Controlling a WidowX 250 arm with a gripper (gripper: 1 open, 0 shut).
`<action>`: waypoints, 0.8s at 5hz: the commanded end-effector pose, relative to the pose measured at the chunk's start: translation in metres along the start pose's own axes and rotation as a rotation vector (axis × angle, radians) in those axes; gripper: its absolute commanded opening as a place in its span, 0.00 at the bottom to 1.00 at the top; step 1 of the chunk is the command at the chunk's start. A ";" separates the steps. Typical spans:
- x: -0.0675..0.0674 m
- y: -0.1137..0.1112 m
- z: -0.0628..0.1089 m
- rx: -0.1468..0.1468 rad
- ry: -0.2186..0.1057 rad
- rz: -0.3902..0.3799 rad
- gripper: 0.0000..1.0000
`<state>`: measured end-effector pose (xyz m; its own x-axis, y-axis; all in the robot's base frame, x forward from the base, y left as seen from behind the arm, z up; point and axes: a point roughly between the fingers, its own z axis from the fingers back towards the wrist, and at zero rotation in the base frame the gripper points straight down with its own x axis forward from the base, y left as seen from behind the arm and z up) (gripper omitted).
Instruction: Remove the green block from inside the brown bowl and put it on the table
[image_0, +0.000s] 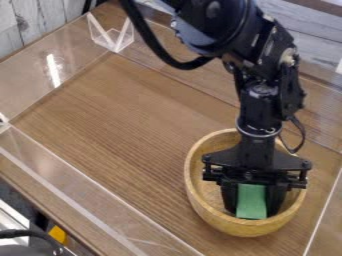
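Note:
The brown bowl, round and of light tan wood, sits on the table at the lower right. The green block lies inside it, its near end showing on the bowl's floor. My gripper reaches straight down into the bowl, with one black finger on each side of the block, closed against its long edges. The far end of the block is hidden behind the gripper's body.
Low clear acrylic walls edge the tabletop on the left and front. A clear triangular piece stands at the back left corner. The black arm comes in from the top. Bare wood spreads left of the bowl.

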<state>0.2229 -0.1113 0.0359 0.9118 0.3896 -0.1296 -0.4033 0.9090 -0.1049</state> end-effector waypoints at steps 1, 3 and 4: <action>0.003 -0.006 0.025 -0.059 -0.051 0.000 0.00; -0.007 0.001 0.044 -0.096 -0.062 -0.002 0.00; -0.014 0.003 0.049 -0.107 -0.067 -0.016 0.00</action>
<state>0.2086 -0.1048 0.0767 0.9171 0.3885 -0.0894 -0.3986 0.8983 -0.1850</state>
